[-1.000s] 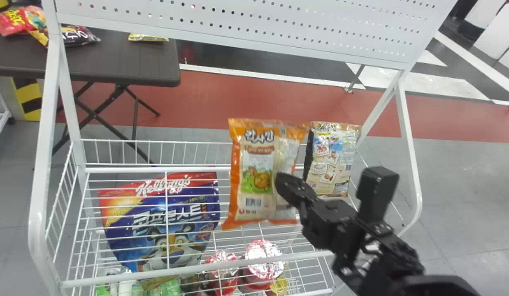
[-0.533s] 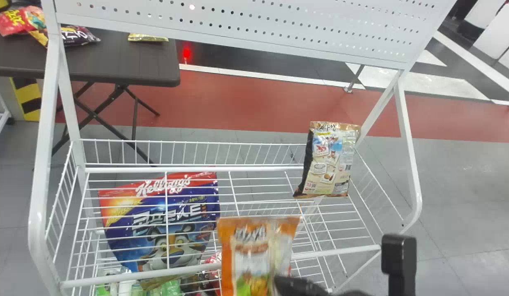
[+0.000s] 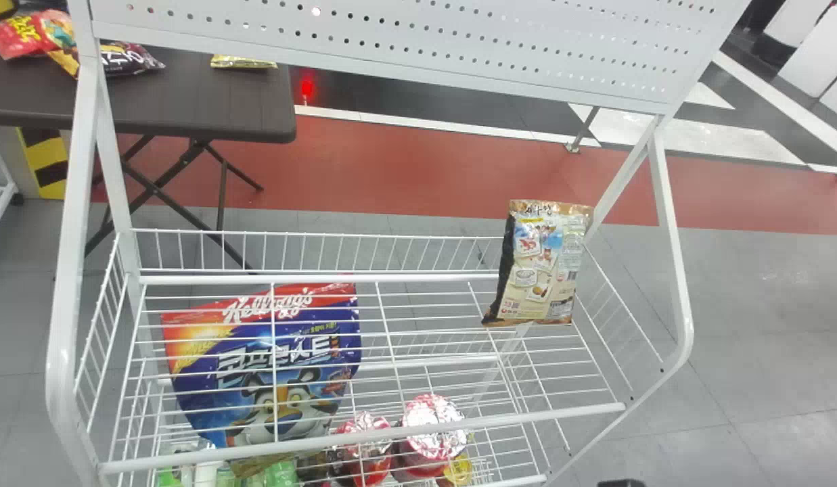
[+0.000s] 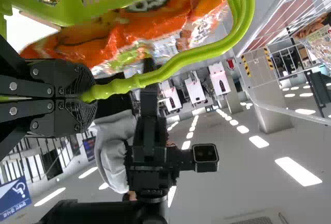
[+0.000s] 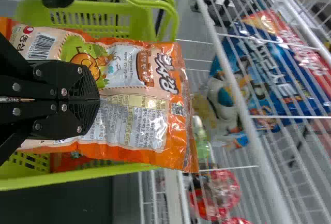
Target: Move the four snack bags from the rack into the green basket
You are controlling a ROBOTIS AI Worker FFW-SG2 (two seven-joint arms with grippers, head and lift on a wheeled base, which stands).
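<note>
Well, the orange bag (image 5: 129,63) is over the green basket (image 5: 93,173), nipped tight between the right gripper's fingers (image 5: 85,92). The left gripper (image 4: 87,95) is closed around the basket's handle (image 4: 176,64). In the rack (image 3: 364,437), a beige bag (image 3: 540,270) leans at the right end, a blue bag (image 3: 256,365) lies left, and red cups (image 3: 426,408) sit lower. Behind stands a table (image 3: 188,101).

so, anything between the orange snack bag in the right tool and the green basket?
Nothing visible. The orange snack bag, held by the right tool, is over the green basket. The handle, gripped by the left tool, runs beside the bag.
</note>
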